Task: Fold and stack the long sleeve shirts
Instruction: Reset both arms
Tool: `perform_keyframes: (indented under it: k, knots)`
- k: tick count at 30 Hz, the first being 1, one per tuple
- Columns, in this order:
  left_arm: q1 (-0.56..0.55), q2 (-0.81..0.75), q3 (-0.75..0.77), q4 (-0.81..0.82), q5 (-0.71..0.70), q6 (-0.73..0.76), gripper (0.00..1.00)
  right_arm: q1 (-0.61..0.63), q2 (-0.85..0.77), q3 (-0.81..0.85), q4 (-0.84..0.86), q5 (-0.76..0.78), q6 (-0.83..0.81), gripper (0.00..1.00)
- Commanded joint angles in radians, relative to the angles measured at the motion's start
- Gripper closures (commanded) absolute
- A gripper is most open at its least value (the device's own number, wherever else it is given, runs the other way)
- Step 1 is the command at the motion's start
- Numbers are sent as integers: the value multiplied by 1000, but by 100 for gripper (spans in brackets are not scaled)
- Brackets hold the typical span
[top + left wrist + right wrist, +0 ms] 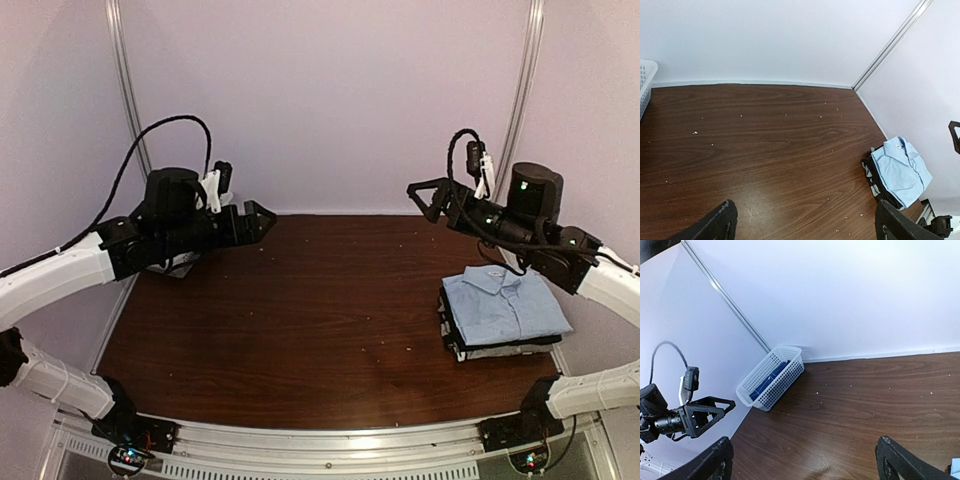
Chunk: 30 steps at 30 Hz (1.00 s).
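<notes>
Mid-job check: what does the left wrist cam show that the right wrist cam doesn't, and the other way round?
Only left wrist: the folded shirt stack, blue shirt on top, at the table's right edge; the right wrist gets at most a blue sliver in its bottom corner. Only right wrist: the whole basket, something blue inside, against the wall; the left wrist catches just its rim. Both: brown table, white wall.
</notes>
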Motion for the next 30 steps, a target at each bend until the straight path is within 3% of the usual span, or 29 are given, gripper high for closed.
perform_keyframes:
  k: [1,8,30]
  knots:
    - [-4,-40,-40,59,-48,21,2,5,-48,13,-12,90,-44,0]
    - [-4,-60,-63,60,-71,17,2,4,-81,3,-50,167,-63,0]
    - [-4,-68,-76,54,-85,24,2,4,-77,-8,-57,167,-61,0]
